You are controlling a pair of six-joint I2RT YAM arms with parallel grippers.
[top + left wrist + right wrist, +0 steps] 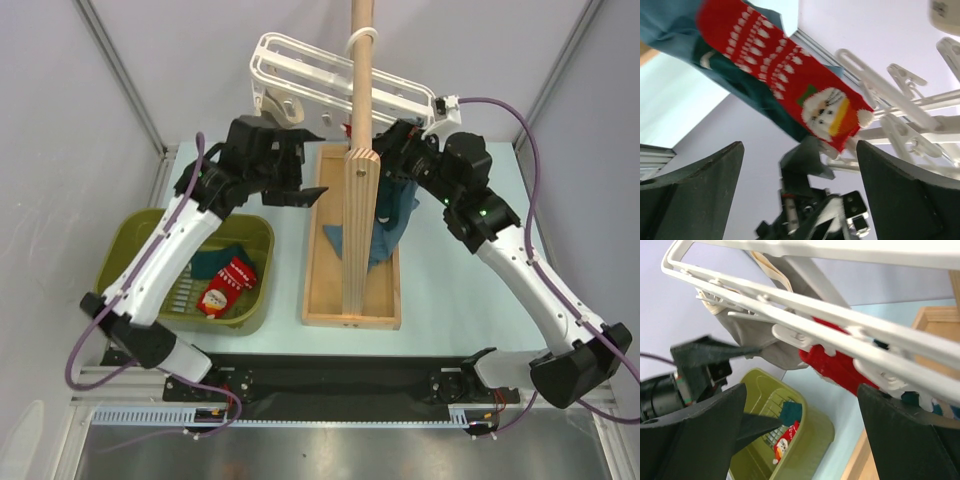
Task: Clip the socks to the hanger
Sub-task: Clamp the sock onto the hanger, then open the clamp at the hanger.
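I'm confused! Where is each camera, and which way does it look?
Top external: above, behind, looking down on hanger and basket; both arms show.
Left wrist: on left arm, looks up at red sock; open left gripper shows.
Right wrist: on right arm, looks under hanger toward basket; open right gripper shows.
Both wrists see the red sock.

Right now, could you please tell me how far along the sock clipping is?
Done: a red Santa sock and a dark teal sock hang under the hanger, apparently held by its pegs. In hand: nothing; the left gripper and right gripper are both open and empty near the hanger. Left: a second red sock and a folded teal sock lie in the green basket, not yet clipped.
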